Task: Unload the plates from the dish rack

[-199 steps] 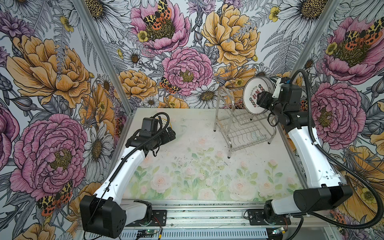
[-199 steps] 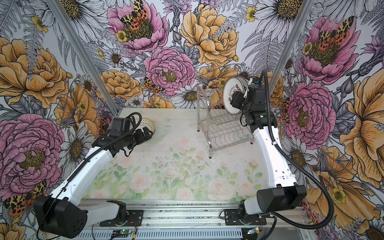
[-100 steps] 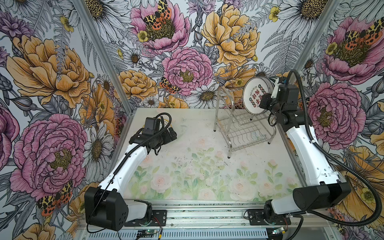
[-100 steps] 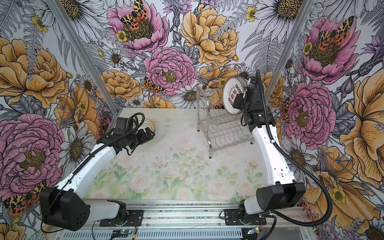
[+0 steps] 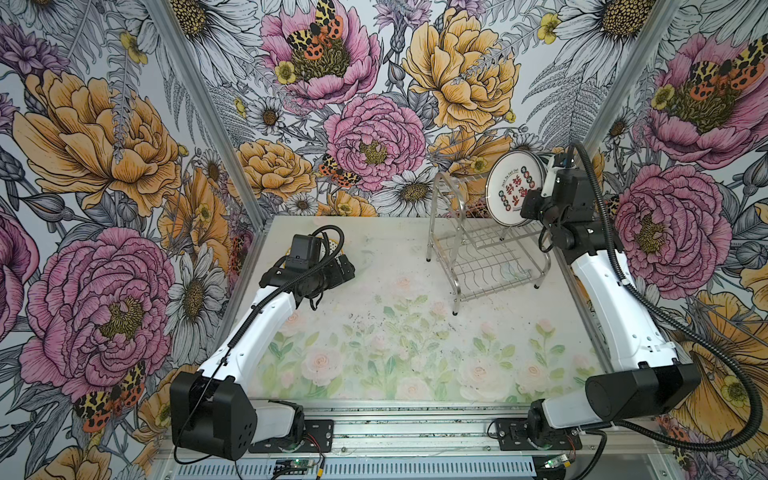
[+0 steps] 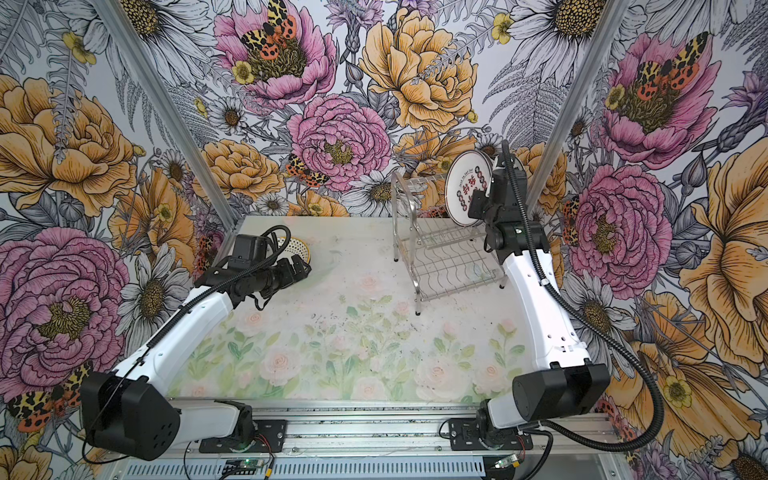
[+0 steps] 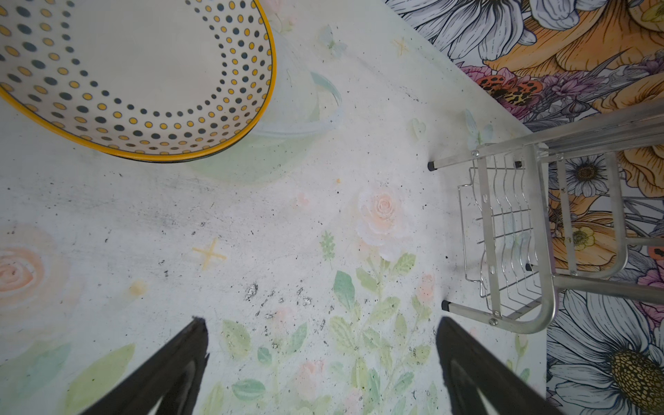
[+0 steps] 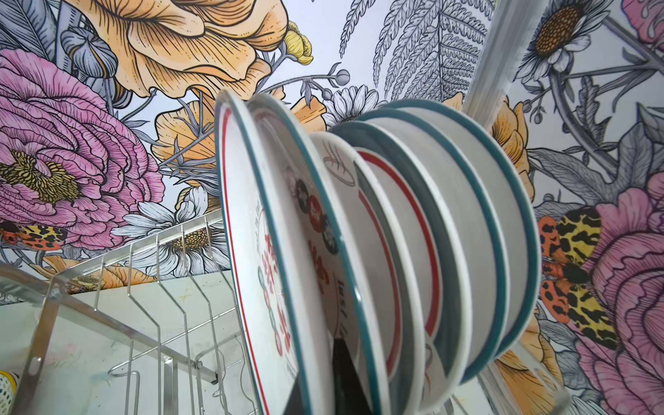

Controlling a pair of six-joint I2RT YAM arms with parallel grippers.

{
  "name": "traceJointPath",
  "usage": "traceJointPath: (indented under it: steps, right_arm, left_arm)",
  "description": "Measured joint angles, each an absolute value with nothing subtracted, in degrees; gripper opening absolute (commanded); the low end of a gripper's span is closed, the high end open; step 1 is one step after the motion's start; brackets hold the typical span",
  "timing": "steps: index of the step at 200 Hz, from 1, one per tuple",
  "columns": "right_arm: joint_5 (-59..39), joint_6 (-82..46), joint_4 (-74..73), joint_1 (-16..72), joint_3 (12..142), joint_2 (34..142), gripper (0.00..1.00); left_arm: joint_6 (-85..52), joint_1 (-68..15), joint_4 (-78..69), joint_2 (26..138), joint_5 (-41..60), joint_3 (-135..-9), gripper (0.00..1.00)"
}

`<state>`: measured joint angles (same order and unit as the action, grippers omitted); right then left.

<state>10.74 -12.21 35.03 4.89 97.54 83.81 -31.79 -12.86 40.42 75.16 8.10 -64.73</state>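
The dish rack (image 5: 482,257) (image 6: 444,257) stands at the back right of the table. Several white plates (image 8: 467,215) with teal and red rings stand upright in its top tier. The front plate (image 5: 515,193) (image 6: 467,189) (image 8: 273,251) bears red characters. My right gripper (image 5: 534,201) (image 6: 478,203) (image 8: 319,381) is shut on this plate's rim, one finger on its face and one behind it. My left gripper (image 5: 347,270) (image 6: 303,270) (image 7: 319,323) hovers open and empty over the table's left side, beside a yellow-rimmed dotted plate (image 6: 297,247) (image 7: 143,72) lying flat.
The rack's lower tier (image 7: 503,233) holds nothing. Floral walls close in behind the rack and to the right of my right arm. A metal corner post (image 8: 485,90) rises just beyond the plates. The table's pale floral top (image 5: 395,332) stretches between both arms.
My right gripper has closed from partly open onto the front plate's rim, shifting slightly toward it. The left arm has barely moved and stays open.
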Motion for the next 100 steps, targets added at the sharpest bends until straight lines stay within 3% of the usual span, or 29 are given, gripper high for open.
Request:
traceJointPath:
  steps: [100]
  right_arm:
    - [12.32,-10.5,34.5,5.74,97.51,83.81,0.0]
  left_arm:
    - [-32.67,-17.63,40.42,76.66,5.96,-64.73,0.99]
